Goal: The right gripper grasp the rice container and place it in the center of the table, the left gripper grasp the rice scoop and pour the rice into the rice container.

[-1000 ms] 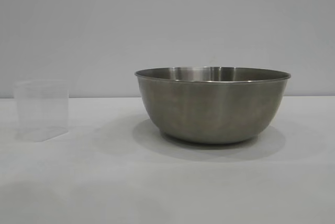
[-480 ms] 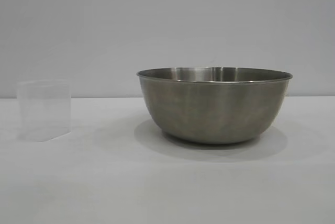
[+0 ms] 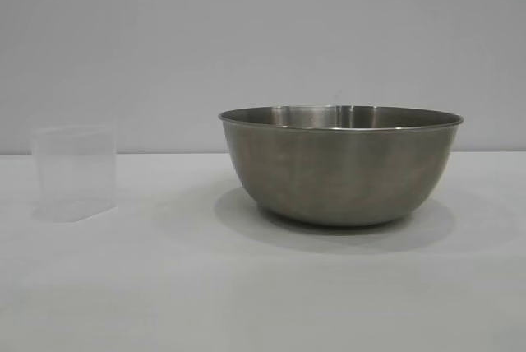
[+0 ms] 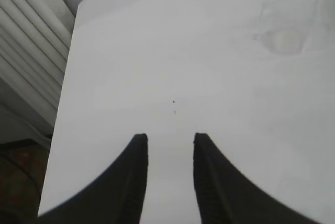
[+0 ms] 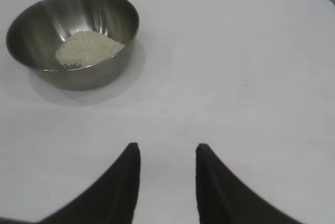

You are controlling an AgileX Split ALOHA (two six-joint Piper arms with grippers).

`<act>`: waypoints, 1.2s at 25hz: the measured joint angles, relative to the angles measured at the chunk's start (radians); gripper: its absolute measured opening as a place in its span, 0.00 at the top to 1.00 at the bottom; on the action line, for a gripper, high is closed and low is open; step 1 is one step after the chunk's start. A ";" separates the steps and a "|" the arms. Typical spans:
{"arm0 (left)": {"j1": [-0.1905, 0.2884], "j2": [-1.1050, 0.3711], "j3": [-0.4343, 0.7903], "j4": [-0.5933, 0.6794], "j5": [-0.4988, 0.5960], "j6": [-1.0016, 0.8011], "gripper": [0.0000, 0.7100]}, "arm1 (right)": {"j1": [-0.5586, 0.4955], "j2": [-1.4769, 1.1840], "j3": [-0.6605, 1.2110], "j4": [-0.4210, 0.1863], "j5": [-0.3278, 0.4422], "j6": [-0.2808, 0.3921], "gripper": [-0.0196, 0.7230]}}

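you are looking at the rice container (image 3: pixel 340 167) sitting upright on the white tabletop (image 3: pixel 263 286), a little toward the right-arm side in the exterior view. the rice (image 5: pixel 88 48) is lying in a small heap inside it. the rice scoop (image 3: pixel 75 173) is standing upright on the tabletop well apart from the container, on the left-arm side, and it is looking empty. your left gripper (image 4: pixel 170 143) is hovering over bare tabletop, its fingers (image 4: pixel 137 177) spread and holding nothing. your right gripper (image 5: pixel 166 150) is facing the container from a distance, its fingers (image 5: pixel 128 182) also spread and empty.
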State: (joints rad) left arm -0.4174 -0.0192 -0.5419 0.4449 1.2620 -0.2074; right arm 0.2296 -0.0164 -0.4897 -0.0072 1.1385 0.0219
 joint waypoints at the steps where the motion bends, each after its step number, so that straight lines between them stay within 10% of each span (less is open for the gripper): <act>1: 0.020 0.000 0.000 -0.012 0.004 0.002 0.68 | 0.000 0.000 0.000 0.000 0.000 0.000 0.63; 12: 0.451 0.000 0.000 -0.370 -0.075 0.206 0.68 | 0.000 0.000 0.000 0.000 0.000 0.000 0.63; 30: 0.471 0.000 0.021 -0.503 -0.079 0.255 0.68 | 0.000 0.000 0.000 0.000 0.000 0.000 0.63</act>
State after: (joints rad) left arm 0.0531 -0.0192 -0.5212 -0.0577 1.1825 0.0476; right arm 0.2296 -0.0164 -0.4897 -0.0072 1.1385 0.0219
